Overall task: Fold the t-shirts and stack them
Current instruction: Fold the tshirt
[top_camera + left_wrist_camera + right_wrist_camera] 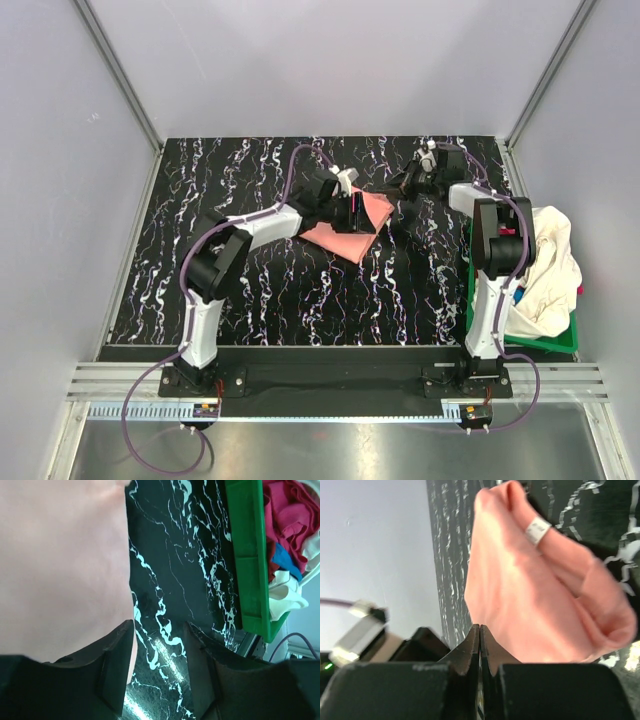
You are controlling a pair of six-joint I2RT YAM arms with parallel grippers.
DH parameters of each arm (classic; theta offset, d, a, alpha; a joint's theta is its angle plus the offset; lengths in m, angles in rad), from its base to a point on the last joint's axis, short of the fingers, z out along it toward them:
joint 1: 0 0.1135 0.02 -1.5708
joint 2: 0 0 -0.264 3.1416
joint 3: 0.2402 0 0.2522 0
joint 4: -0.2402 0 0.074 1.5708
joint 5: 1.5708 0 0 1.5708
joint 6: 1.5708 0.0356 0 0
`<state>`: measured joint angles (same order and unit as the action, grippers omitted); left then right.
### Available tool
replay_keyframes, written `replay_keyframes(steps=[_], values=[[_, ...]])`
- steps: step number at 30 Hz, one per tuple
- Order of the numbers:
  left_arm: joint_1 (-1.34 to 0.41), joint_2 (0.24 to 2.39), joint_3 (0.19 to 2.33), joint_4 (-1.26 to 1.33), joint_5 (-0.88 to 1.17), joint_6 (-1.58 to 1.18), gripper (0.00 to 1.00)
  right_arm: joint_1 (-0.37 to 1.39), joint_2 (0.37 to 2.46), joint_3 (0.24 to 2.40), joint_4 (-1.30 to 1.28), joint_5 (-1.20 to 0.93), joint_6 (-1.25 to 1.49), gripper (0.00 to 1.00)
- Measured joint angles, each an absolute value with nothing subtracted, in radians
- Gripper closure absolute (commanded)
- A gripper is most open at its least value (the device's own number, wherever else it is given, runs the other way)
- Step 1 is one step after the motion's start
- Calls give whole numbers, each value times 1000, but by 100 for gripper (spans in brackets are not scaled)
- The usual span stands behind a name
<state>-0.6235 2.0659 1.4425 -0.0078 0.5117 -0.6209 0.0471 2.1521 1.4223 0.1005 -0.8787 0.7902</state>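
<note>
Right wrist: right pincer (480, 627) closed, seemingly empty, salmon-pink cloth t-shirt (530, 605) near its tips, to fold.
Left wrist: left pincer (157, 630) half-open, finger at shirt edge, likely steadying.

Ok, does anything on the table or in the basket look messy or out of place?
The cream-white t-shirt bulges up over the rim of the green basket instead of lying inside. The salmon-pink t-shirt sits askew on the table, bunched at its end near the right gripper.
</note>
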Motion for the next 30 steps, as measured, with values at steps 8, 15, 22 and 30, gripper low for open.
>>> replay_keyframes(steps=[8, 15, 22, 30], values=[[-625, 2097, 1350, 20, 521, -641, 52, 47, 2133, 1344, 130, -958, 774, 95], [-629, 2114, 1346, 32, 524, -649, 53, 47, 2216, 1341, 167, -987, 794, 95], [-647, 2114, 1321, 68, 525, -654, 53, 39, 2294, 1350, 200, -969, 804, 96], [-650, 2125, 1314, 107, 538, -656, 54, 9, 2354, 1409, 218, -986, 823, 94]])
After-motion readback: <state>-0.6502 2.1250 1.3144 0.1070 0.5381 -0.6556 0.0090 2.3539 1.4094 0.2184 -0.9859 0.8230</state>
